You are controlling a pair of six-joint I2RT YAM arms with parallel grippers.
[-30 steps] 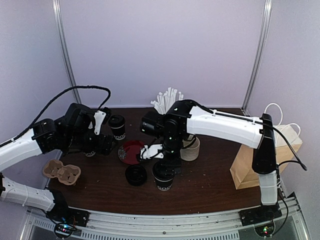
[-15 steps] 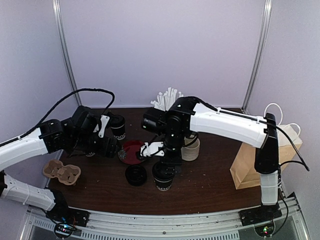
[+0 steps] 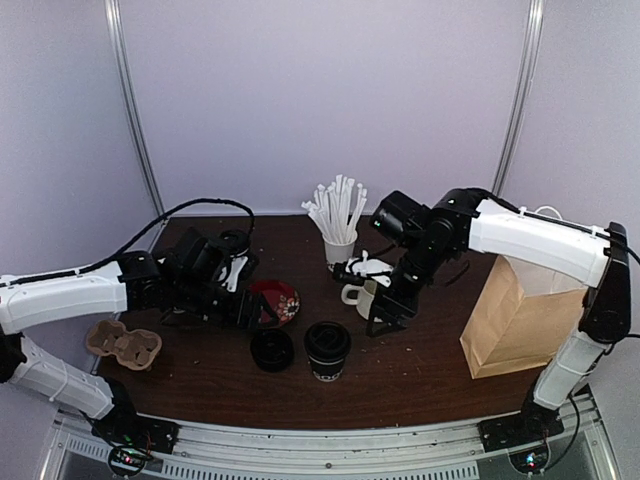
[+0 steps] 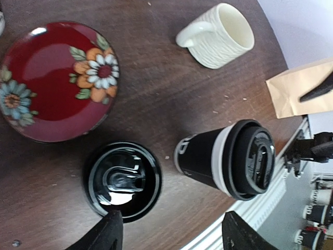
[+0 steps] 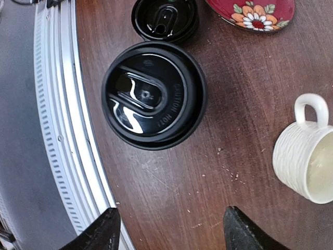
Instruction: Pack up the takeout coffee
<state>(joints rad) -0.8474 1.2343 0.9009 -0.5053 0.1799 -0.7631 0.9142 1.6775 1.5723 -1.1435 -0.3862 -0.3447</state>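
A takeout coffee cup (image 3: 327, 351) with a black lid stands upright near the front middle of the table. It also shows in the left wrist view (image 4: 229, 159) and from above in the right wrist view (image 5: 153, 94). A loose black lid (image 3: 272, 350) lies flat just left of it (image 4: 122, 179). My left gripper (image 3: 250, 305) hangs open over the red plate's edge, above and behind the loose lid, holding nothing (image 4: 171, 237). My right gripper (image 3: 383, 318) is open and empty to the right of the cup, beside the mug (image 5: 169, 229).
A red flowered plate (image 3: 278, 298) lies behind the lid. A cream ribbed mug (image 3: 358, 293) and a cup of white straws (image 3: 340, 240) stand further back. A brown paper bag (image 3: 515, 320) stands at the right, a cardboard cup carrier (image 3: 122, 343) at the left.
My right gripper has lifted off the lidded cup and swung back to the right, leaving the cup standing. My left arm has reached rightward over the red plate.
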